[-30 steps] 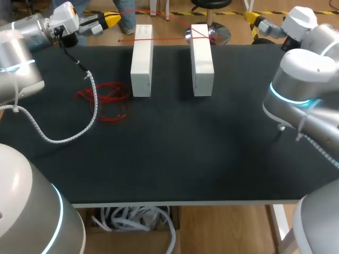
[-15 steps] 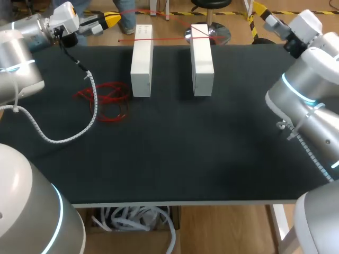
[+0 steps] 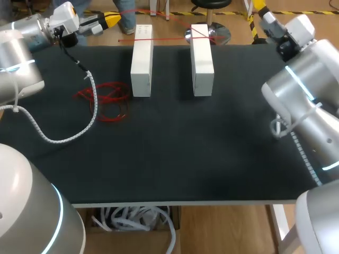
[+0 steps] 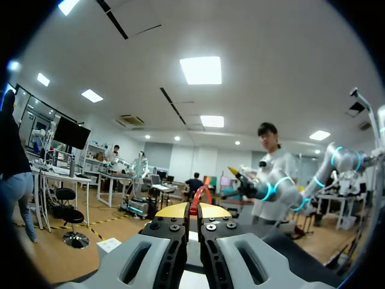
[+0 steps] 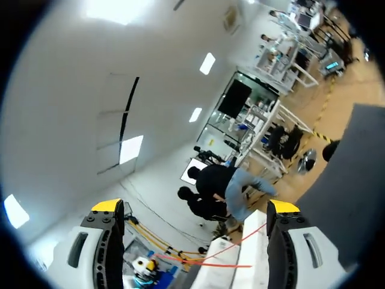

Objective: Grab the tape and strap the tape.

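Tape (image 3: pixel 103 99): red tangle on desk (image 3: pixel 185 148), left of two white blocks (image 3: pixel 142 61); strands cross both blocks' far ends.
Left tool (image 4: pixel 193 209): far-left corner, tips closed on a red strand.
Right tool (image 5: pixel 195 206): far-right corner, wide open, empty.

Our left arm (image 3: pixel 16 58) and right arm (image 3: pixel 302 95) are rounded silver-grey shells with glowing cyan rings. A white spiral-wrapped cable (image 3: pixel 53 141) hangs off the left. The left end effector (image 4: pixel 192 211) and right end effector (image 5: pixel 195 207) are grey and black, yellow-tipped, with dark screws.
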`<action>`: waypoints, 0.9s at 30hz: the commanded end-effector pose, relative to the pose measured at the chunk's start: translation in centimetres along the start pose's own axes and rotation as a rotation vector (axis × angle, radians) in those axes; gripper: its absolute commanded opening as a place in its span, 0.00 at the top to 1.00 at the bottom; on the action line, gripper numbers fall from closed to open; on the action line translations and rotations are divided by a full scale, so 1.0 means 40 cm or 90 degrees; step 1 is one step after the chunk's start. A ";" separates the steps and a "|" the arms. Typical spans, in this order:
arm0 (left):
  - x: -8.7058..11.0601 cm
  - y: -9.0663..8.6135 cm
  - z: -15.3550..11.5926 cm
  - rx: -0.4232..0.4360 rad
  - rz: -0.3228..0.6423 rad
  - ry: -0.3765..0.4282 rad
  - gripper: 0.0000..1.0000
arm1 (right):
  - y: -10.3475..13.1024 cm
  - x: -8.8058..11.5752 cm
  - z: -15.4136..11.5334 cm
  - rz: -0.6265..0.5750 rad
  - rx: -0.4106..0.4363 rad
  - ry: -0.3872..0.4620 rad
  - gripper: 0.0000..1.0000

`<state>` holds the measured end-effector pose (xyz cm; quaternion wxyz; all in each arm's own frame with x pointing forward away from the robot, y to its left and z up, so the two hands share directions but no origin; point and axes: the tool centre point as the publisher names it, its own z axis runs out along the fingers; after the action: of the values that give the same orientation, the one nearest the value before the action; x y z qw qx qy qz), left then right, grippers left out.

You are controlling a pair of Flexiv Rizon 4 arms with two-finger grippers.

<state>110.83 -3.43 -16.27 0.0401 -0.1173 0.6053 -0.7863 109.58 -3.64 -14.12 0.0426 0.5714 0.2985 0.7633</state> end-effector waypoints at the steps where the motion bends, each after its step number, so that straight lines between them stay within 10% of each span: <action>1: 0.001 0.001 0.000 0.001 0.000 -0.001 1.00 | -0.004 0.026 -0.001 0.121 -0.143 -0.076 0.00; 9: 0.001 0.001 0.000 0.001 0.000 -0.001 1.00 | -0.017 0.001 -0.002 0.193 -0.168 -0.131 0.00; 27: 0.001 0.001 0.000 0.001 0.000 -0.001 1.00 | -0.125 0.051 0.013 0.324 -0.104 -0.050 0.00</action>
<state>110.82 -3.43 -16.27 0.0401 -0.1173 0.6054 -0.7862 108.53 1.23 -14.48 -0.1211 0.6557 0.1206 0.7354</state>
